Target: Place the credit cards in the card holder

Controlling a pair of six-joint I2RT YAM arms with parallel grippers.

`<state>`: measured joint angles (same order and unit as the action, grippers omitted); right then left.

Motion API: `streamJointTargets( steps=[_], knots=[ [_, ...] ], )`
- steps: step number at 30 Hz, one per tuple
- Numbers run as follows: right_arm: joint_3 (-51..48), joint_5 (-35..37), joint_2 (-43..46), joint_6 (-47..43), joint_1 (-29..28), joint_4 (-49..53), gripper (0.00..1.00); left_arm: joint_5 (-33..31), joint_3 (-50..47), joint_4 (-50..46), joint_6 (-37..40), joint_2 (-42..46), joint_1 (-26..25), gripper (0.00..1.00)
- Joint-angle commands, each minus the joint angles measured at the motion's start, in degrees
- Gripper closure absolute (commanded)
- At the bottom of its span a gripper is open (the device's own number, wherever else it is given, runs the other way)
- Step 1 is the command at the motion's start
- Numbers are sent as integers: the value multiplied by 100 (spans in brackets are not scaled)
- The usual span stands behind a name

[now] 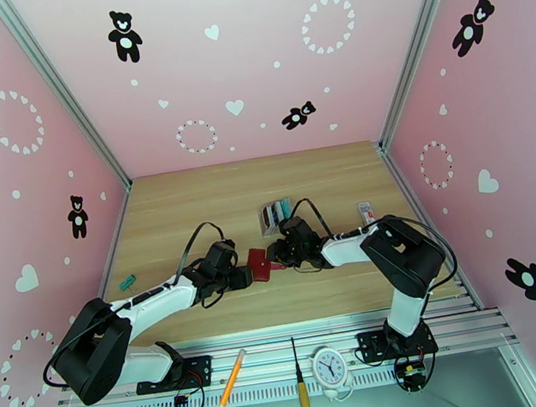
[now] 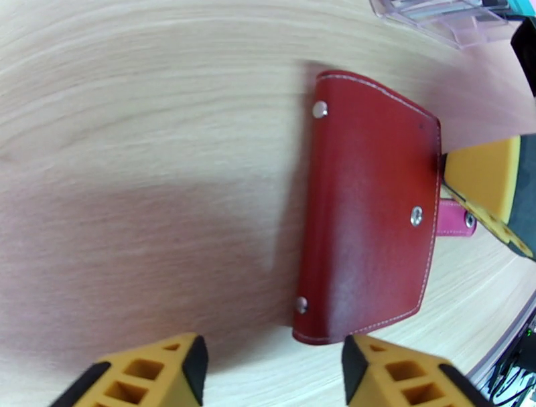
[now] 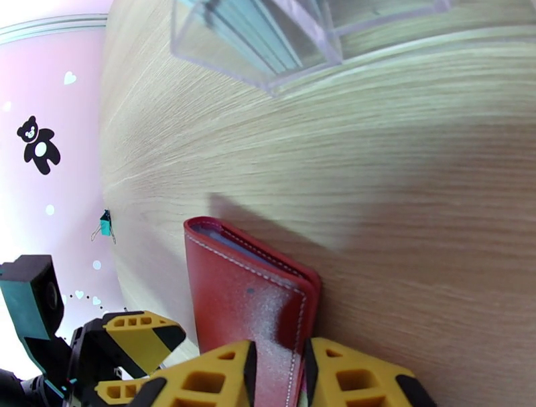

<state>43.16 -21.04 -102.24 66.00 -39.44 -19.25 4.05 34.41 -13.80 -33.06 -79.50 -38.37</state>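
The card holder [image 1: 259,264] is a closed dark-red wallet lying on the wooden table between the two arms. My right gripper [image 3: 278,375] is shut on the wallet's edge [image 3: 248,294], on the side of the pink snap tab [image 2: 455,221]. My left gripper [image 2: 271,375] is open just short of the wallet's [image 2: 372,207] opposite edge, touching nothing. In the top view the left gripper [image 1: 244,276] and right gripper [image 1: 275,261] flank the wallet. The credit cards [image 1: 276,213], with teal ones [image 3: 258,40] among them, stand in a clear slotted stand [image 3: 301,37] just behind the wallet.
A green clip [image 1: 126,282] lies at the table's left edge and a small white item [image 1: 366,212] at the right. On the front rail rest an orange pencil [image 1: 233,378], a screwdriver [image 1: 300,383] and a small clock [image 1: 329,367]. Pink walls enclose the table.
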Motion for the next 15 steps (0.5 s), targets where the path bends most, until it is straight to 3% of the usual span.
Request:
streamJointTargets(
  steps=[1,9,15],
  knots=[
    [-17,43,184,32,-53,-88,74,-106,-14,213,2,-14,-27,47],
    [-13,67,260,3,-52,-53,74,-415,190,11,45,-77,-27,70],
    [42,21,226,-13,-62,-40,74,-623,537,-269,154,-615,-21,73]
  ],
)
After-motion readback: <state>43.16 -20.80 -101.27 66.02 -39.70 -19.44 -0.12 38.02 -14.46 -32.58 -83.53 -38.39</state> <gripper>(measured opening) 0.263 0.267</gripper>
